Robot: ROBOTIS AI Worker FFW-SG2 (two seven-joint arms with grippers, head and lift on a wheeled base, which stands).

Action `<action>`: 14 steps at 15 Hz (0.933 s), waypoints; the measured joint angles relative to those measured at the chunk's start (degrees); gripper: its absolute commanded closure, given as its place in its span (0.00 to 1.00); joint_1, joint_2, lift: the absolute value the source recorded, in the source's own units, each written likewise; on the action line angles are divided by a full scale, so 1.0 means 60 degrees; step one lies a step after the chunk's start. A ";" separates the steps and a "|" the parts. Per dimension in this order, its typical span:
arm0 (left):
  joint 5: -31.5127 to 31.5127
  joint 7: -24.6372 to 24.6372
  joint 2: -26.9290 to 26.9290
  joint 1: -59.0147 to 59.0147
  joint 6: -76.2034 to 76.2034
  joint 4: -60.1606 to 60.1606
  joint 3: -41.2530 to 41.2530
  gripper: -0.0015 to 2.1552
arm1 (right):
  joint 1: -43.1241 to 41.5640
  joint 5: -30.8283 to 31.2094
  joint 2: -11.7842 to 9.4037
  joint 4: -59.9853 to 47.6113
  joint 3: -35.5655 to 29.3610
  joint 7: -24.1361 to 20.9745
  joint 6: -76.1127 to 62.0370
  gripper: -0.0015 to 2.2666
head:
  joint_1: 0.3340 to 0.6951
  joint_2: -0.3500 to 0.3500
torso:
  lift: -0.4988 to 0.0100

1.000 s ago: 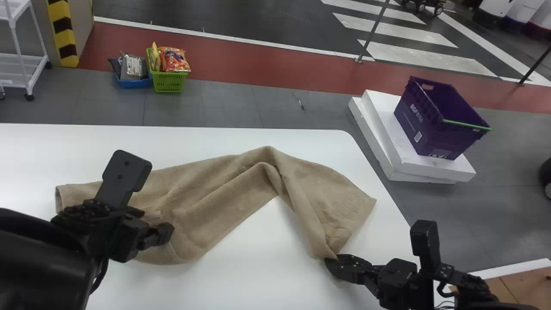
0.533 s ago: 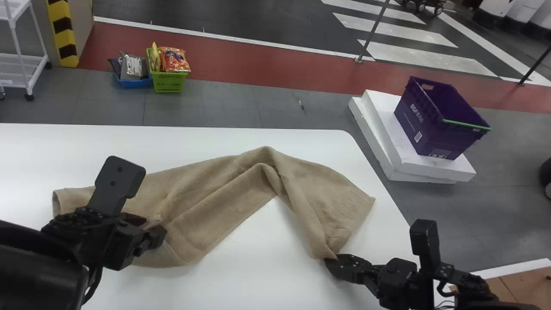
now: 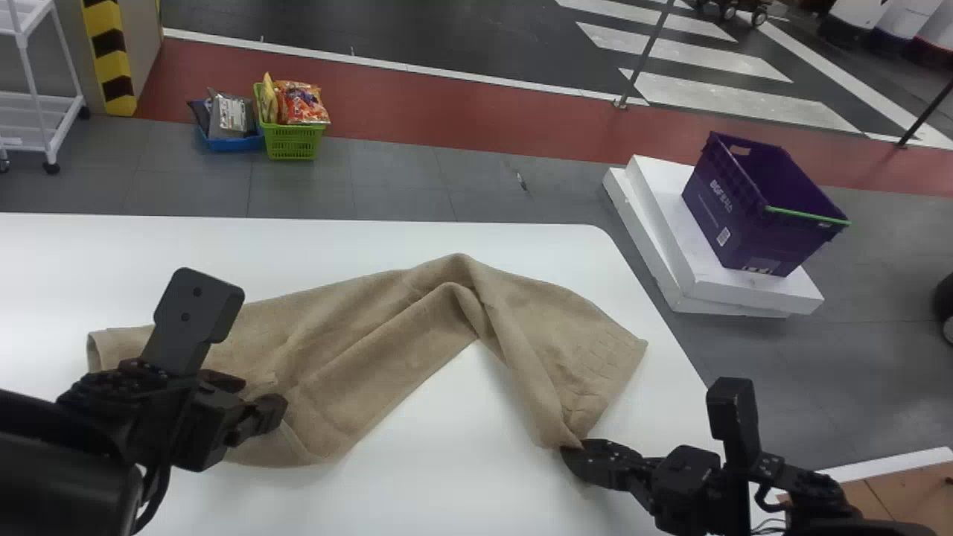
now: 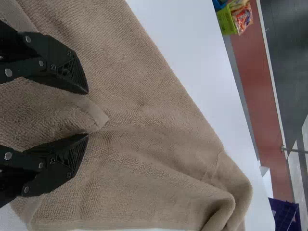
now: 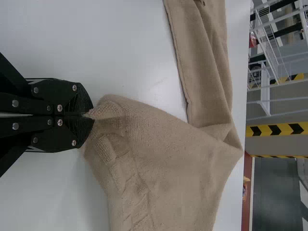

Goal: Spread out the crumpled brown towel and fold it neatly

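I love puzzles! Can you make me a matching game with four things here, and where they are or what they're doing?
Things:
1. Brown towel
2. Purple crate
3. Left tool
4. Right tool

Matches:
A. Shut on a bit of cloth
B. On white slabs on the floor
C. Open, at the cloth
D. Lying bent across the white table

Answers: 1-D, 2-B, 3-C, 4-A

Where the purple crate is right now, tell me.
In the head view, the purple crate is on the robot's right, beyond the far right corner of the white table, resting on stacked white slabs.
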 measured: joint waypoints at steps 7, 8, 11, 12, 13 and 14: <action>-0.0031 -0.0074 0.0026 0.0045 0.0372 -0.0378 0.0026 0.35 | -0.0026 0.0044 -0.0013 0.0063 -0.0053 0.0060 0.0000 0.63 | 1.00 0.00 | 0.73; -0.0053 -0.0119 0.0033 0.0057 0.0490 -0.0465 0.0071 0.53 | -0.0045 0.0047 -0.0019 0.0098 -0.0053 0.0060 0.0000 0.63 | 1.00 0.00 | 0.73; -0.0093 -0.0144 0.0036 0.0110 0.0584 -0.0525 0.0191 0.62 | -0.0069 0.0048 -0.0028 0.0157 -0.0044 0.0058 -0.0023 0.63 | 1.00 0.00 | 0.73; -0.0101 -0.0191 0.0036 0.0118 0.0586 -0.0527 0.0198 0.64 | -0.0072 0.0049 -0.0029 0.0161 -0.0040 0.0057 -0.0026 0.63 | 1.00 0.00 | 0.73; -0.0112 -0.0216 0.0036 0.0121 0.0586 -0.0528 0.0200 0.64 | -0.0073 0.0049 -0.0029 0.0162 -0.0038 0.0057 -0.0031 0.63 | 1.00 0.00 | 0.73; -0.0119 -0.0203 0.0036 0.0134 0.0586 -0.0534 0.0204 0.64 | -0.0073 0.0049 -0.0029 0.0162 -0.0038 0.0057 -0.0030 0.63 | 1.00 0.00 | 0.73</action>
